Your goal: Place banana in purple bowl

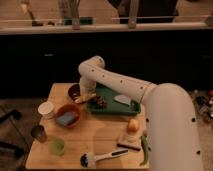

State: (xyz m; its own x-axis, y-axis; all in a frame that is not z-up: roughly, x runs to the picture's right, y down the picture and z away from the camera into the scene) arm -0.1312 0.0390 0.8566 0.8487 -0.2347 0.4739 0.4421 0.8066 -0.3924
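One brush (101, 158); one banana (88, 98) by one purple bowl (74, 91); gripper (84, 92) seemingly above, state unclear.

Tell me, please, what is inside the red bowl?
A blue sponge lies inside the red bowl; the bowl's floor under it is covered. The gripper is farther back, by the purple bowl.

Matt wooden table (100, 137) (jaws at bowl (74, 90))

Looks down from high behind the arm (170, 125). Faces forward onto the gripper (84, 95), mid-distance, table (100, 136) mostly nearer than it.
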